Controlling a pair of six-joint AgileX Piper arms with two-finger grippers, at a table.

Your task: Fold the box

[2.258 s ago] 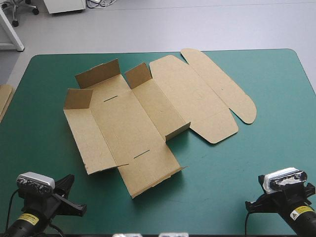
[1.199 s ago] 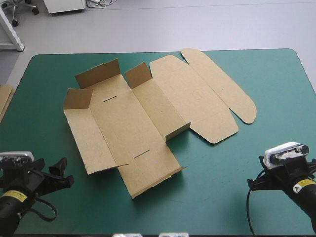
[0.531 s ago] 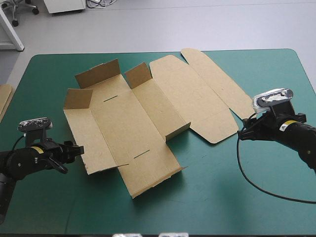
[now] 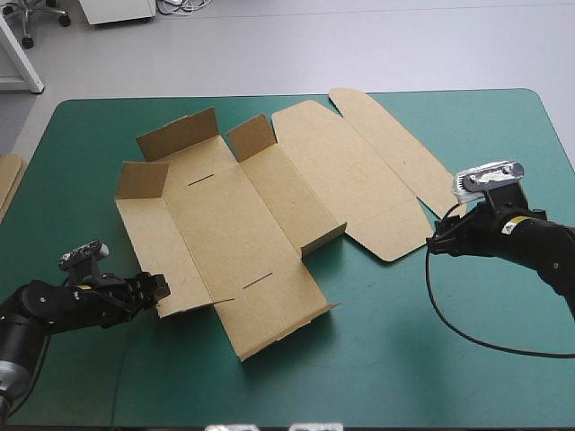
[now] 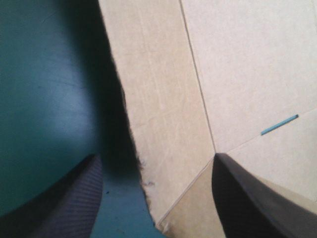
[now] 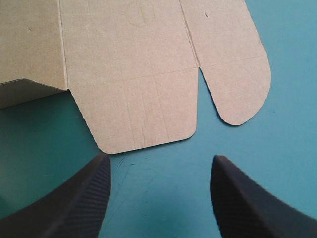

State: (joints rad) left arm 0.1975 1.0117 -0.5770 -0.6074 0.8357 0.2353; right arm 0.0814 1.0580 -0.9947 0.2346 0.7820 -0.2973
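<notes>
The left jaws, spread, straddle the box's point(image 4: 234, 224) near flap edge; the right jaws, spread, hover just short of the lid point(image 4: 350, 171). Box lies mostly flat on the desk point(image 4: 404, 359). Light, stiff, probably slick board: pinch flap edges.

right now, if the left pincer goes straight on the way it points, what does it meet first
The box: the open left pincer points at its left side panel, whose outer edge lies just ahead between the fingers. Whether it would slide over or under that edge is unclear.
</notes>
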